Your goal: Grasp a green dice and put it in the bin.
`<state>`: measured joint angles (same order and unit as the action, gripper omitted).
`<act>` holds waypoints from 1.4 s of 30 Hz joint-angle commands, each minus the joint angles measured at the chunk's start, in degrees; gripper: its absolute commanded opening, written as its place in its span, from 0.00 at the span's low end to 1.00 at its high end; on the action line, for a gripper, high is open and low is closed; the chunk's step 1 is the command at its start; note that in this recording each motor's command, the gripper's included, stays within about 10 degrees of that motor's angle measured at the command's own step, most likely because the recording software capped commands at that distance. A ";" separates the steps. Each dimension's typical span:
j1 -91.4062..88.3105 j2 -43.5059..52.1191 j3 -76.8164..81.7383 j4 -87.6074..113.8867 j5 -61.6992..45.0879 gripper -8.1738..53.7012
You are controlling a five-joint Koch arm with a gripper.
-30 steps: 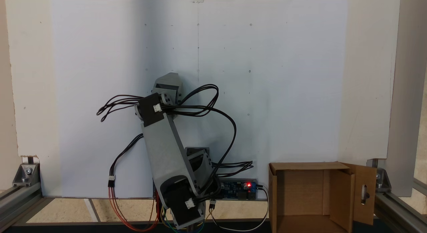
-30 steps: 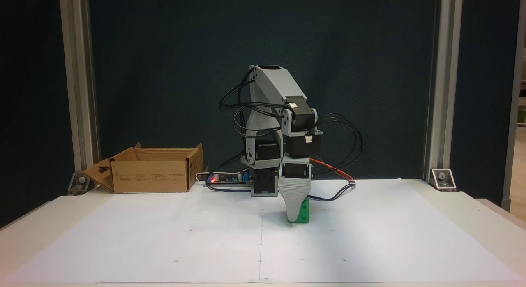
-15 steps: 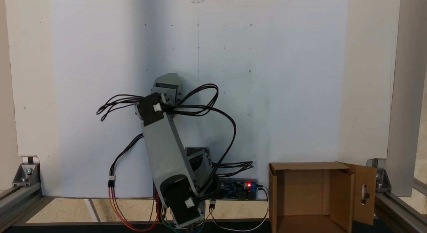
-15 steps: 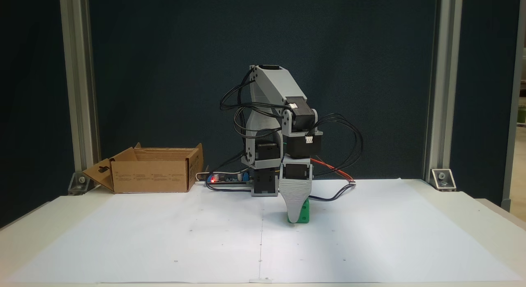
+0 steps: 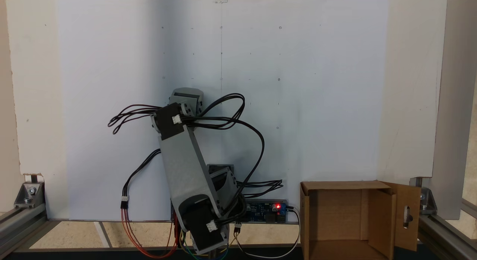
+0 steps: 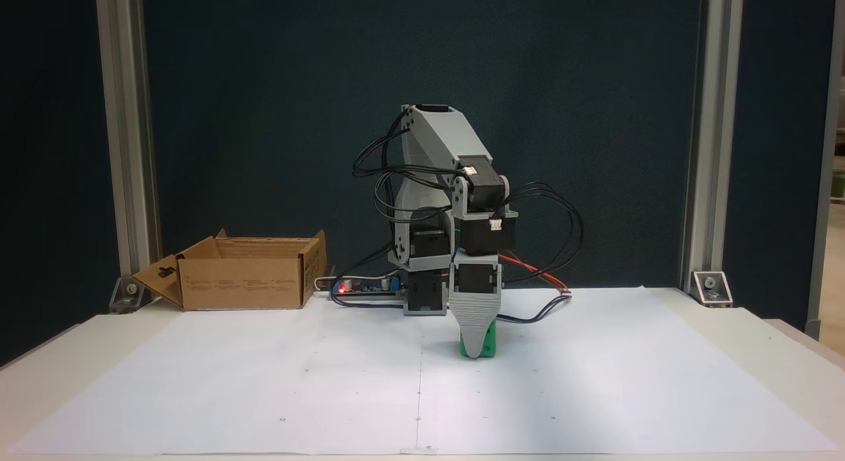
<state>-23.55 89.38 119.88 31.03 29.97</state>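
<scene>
The green dice sits on the white paper just right of centre in a fixed view, in front of the arm's base. My gripper points straight down at it. One grey ribbed finger covers the dice's middle, and the other jaw lies behind it, so the gap cannot be judged. From above in a fixed view, the wrist covers the dice. The bin is a brown cardboard box at the back left; seen from above, the bin is at bottom right with its slotted flap open.
A controller board with a red light and loose cables lie behind the arm's base. Aluminium frame posts stand at both table sides. White paper covers the table between the dice and the bin.
The grey finger has drawn back slightly toward the base. From the front, the dice has shifted a little to the left under it.
</scene>
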 commanded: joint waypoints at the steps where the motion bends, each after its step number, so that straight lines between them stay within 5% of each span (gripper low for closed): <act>1: 2.02 6.15 -1.14 2.72 3.52 0.32; 6: 11.95 17.49 -15.19 20.55 0.62 0.32; 14: 25.58 18.46 -44.21 37.79 -8.79 0.32; 20: 44.91 17.93 -45.00 35.33 -20.74 0.32; 30: 84.09 2.29 -48.16 31.46 -38.23 0.32; 42: 125.33 -5.63 -48.60 26.98 -54.93 0.32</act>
<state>100.72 83.14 75.15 59.41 -19.86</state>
